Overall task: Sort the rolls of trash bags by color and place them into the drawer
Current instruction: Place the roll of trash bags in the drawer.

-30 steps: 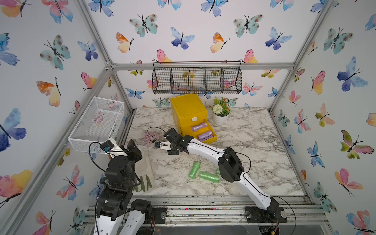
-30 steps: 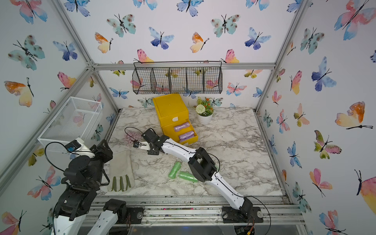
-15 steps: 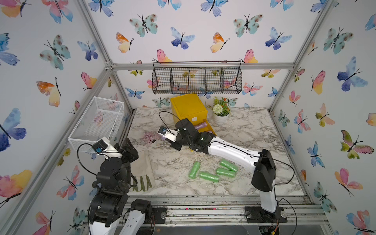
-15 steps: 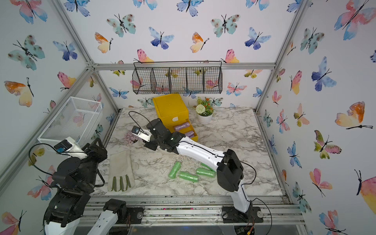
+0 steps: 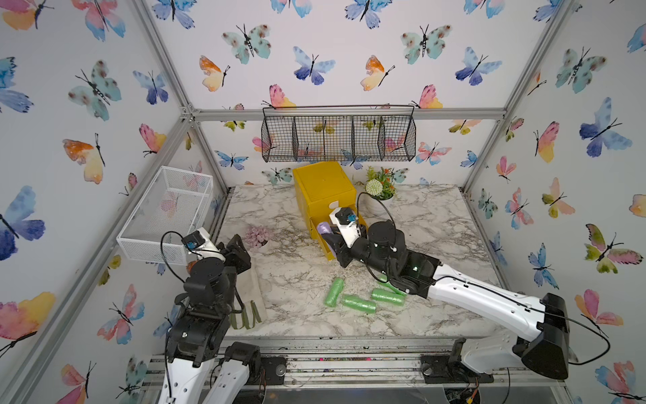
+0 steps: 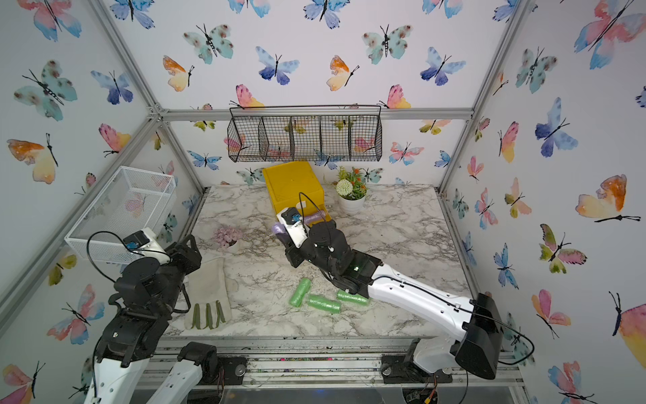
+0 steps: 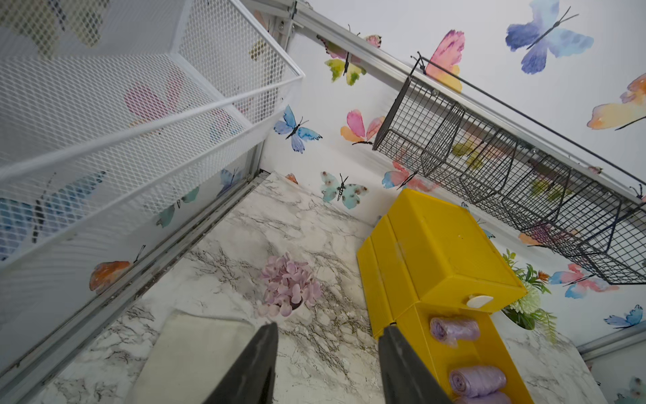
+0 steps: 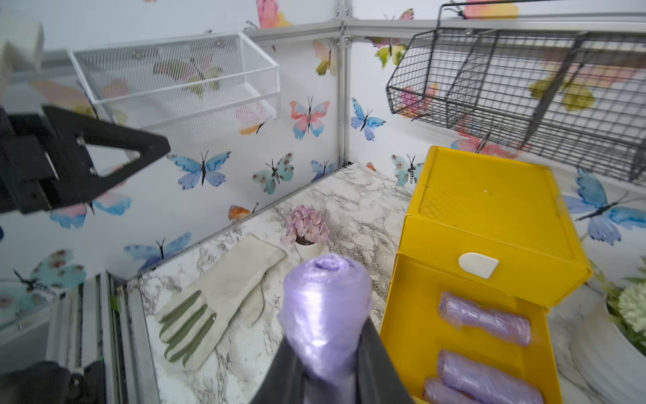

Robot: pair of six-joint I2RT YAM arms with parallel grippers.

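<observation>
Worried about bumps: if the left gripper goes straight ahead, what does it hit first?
Hard to say; depth ahead of the left gripper is unclear, so it might meet the pink flower cluster or the tabletop first, or pass over both.

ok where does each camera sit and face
Both top views: high at front, looking down on the table; left arm, right arm show.
Left wrist: faces the yellow drawer and white basket; open left gripper shows.
Right wrist: faces the open drawer; right gripper shut on a purple roll.
Wrist views share the drawer and pink flowers.
</observation>
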